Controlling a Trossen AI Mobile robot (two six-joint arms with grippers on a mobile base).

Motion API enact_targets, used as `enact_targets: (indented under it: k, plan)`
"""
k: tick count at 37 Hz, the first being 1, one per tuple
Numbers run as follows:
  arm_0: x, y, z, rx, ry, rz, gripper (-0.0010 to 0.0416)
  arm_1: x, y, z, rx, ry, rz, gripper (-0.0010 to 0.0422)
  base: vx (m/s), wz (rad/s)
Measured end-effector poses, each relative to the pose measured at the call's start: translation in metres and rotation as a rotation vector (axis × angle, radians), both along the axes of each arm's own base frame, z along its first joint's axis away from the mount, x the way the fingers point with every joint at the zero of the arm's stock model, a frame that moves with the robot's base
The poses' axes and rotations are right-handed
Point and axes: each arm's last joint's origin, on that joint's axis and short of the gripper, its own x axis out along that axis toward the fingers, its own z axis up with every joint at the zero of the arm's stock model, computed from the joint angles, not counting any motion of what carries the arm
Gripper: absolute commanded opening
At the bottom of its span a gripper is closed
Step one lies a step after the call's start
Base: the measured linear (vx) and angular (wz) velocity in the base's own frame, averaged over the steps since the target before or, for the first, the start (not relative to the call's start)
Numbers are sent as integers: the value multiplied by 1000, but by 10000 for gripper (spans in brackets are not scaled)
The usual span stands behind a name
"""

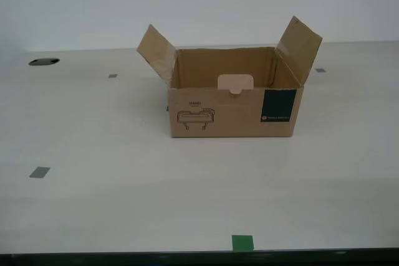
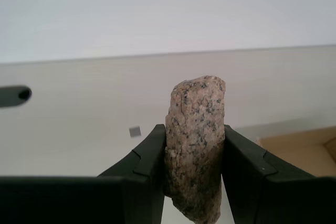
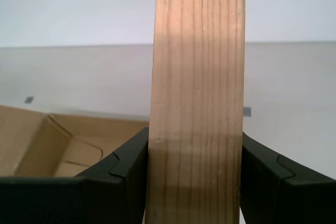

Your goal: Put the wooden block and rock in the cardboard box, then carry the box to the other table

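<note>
The cardboard box (image 1: 234, 101) stands open on the smooth cream table (image 1: 93, 204), set toward the table's far edge and roughly midway along it, its two side flaps angled up and outward. Its near wall carries a black line drawing (image 1: 197, 118), a dark teal label patch (image 1: 278, 105) and a tab cut-out (image 1: 235, 83). What shows of the inside from the exterior view is bare brown cardboard; the floor of the box is hidden behind the near wall there. Grey tape squares (image 1: 39, 172) dot the tabletop, and a green tape mark (image 1: 242, 242) sits at its near edge.

My first gripper (image 3: 195, 182) is clamped on the wooden block (image 3: 197, 98), which stands upright between the black fingers (image 3: 121, 169), above the table with an open corner of the box just beside it; that corner shows empty. My second gripper (image 2: 193, 171) is closed tight around the rock (image 2: 197, 140), a speckled pinkish stone held off the table, with a brown edge of the box near it.
</note>
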Motion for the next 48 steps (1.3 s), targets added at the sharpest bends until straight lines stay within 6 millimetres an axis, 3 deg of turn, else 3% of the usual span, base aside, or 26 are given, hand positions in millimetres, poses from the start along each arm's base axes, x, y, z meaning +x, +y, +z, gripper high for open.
enact_targets:
  k: [9, 24, 29, 39, 48]
  plan:
    - [-5, 2, 43, 48, -99, 81, -1, -3, -9, 36, 3, -85, -44, -1, 0, 0]
    - [-13, 11, 63, 117, -116, 185, -1, -23, -76, 49, -40, -119, -298, -1, 0, 0]
    - [-13, 16, 59, 120, -106, 206, -1, -23, -96, 46, -50, -127, -363, -1, 0, 0]
    - [-13, 25, 46, 121, -65, 245, -1, -6, -138, 17, -20, -20, -459, -1, 0, 0]
    - [-9, 32, 26, 127, -37, 269, -1, 6, -161, -7, -21, 61, -537, -1, 0, 0]
